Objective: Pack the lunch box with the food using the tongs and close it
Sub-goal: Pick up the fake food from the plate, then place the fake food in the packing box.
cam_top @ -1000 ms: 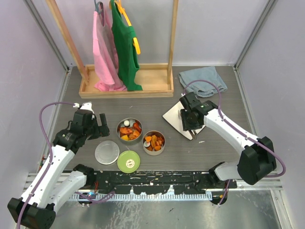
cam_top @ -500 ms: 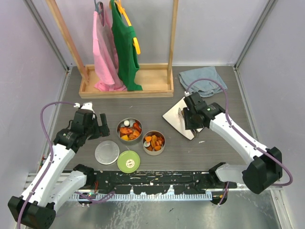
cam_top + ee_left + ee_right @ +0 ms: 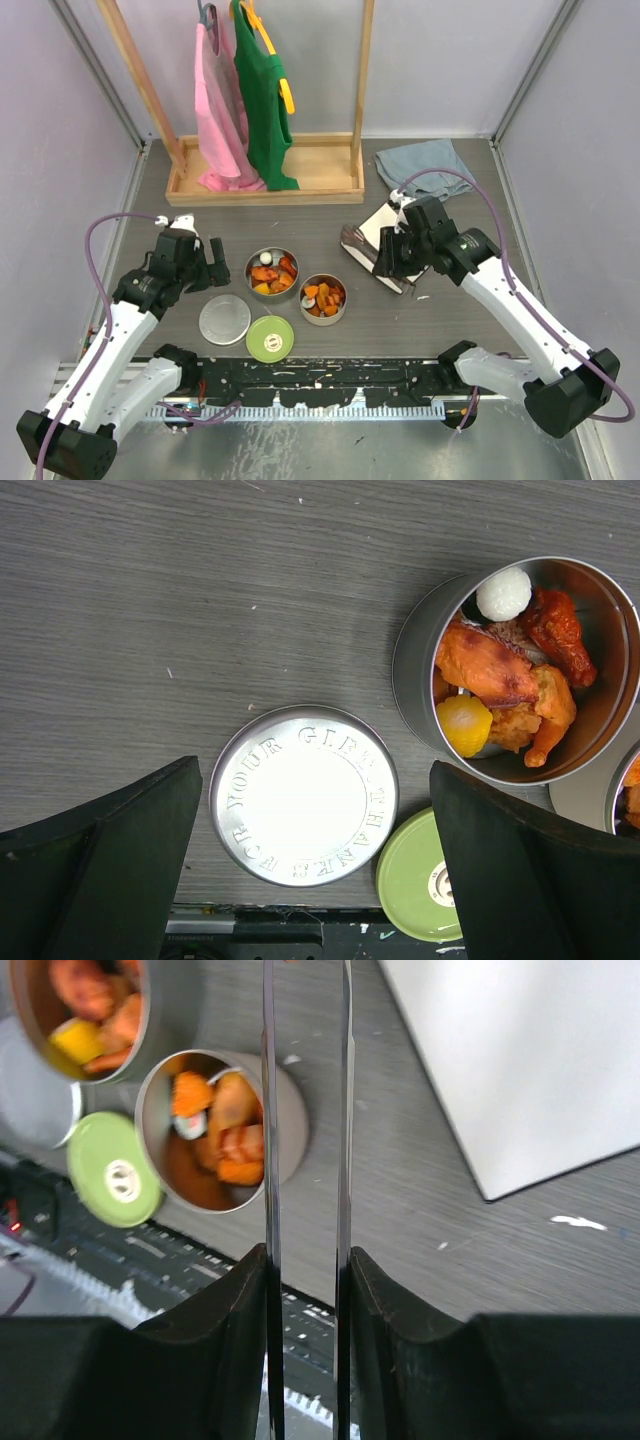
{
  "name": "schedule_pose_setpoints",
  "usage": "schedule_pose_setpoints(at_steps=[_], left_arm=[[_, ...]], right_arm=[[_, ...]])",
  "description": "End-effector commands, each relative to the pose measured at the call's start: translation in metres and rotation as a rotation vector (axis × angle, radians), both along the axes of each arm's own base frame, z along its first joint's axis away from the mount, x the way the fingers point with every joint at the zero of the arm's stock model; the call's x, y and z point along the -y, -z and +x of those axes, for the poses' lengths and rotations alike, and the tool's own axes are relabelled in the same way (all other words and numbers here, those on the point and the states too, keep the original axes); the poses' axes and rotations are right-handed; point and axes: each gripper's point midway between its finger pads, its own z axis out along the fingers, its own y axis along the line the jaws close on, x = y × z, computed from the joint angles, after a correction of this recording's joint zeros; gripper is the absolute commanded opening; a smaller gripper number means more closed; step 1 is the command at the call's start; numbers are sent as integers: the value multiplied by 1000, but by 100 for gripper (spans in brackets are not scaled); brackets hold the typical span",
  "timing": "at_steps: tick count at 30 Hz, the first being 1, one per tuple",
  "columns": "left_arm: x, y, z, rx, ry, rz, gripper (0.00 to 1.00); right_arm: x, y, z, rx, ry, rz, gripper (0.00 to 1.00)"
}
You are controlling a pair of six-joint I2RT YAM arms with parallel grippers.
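Observation:
Two open round steel tins of the lunch box stand mid-table, one at the left (image 3: 272, 271) and one at the right (image 3: 323, 298). Both hold orange, red and brown food (image 3: 505, 675) (image 3: 225, 1125). Their flat steel lid (image 3: 224, 319) and lime-green lid (image 3: 270, 338) lie in front of them. My left gripper (image 3: 315, 780) hangs wide open over the steel lid (image 3: 303, 795) with nothing in it. My right gripper (image 3: 306, 1270) is shut on the tongs (image 3: 268, 1110). The tongs' tips (image 3: 346, 238) point left past the white plate (image 3: 372, 226), above the table.
A wooden clothes rack (image 3: 265, 185) with a pink and a green garment (image 3: 262, 100) stands at the back. A grey cloth (image 3: 425, 165) lies at the back right. The arms' mounting rail (image 3: 320, 385) runs along the near edge.
My right arm has lifted off the plate and swung the tongs leftward toward the tins, squeezing them a little tighter. The left arm has not moved.

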Motion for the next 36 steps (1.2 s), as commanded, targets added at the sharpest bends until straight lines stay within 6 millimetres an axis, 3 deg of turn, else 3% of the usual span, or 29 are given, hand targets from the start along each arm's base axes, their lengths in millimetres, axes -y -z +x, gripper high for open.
schedule_pose_setpoints(at_steps=[1, 9, 14, 18, 25, 36], left_arm=[[2, -12, 7, 42, 1, -15, 98], [2, -12, 7, 44, 0, -16, 98], [2, -12, 7, 45, 0, -16, 98], [2, -12, 7, 44, 2, -17, 98], [2, -12, 7, 47, 3, -17, 98], [2, -12, 6, 41, 2, -14, 98]], right_arm=[[-38, -43, -15, 44, -157, 201, 34], [-70, -35, -54, 41, -335, 115, 34], [-69, -14, -73, -23, -377, -3, 34], [-77, -16, -86, -23, -420, 11, 34], [-70, -10, -102, -63, -450, -26, 34], [-61, 2, -108, -91, -453, -82, 34]])
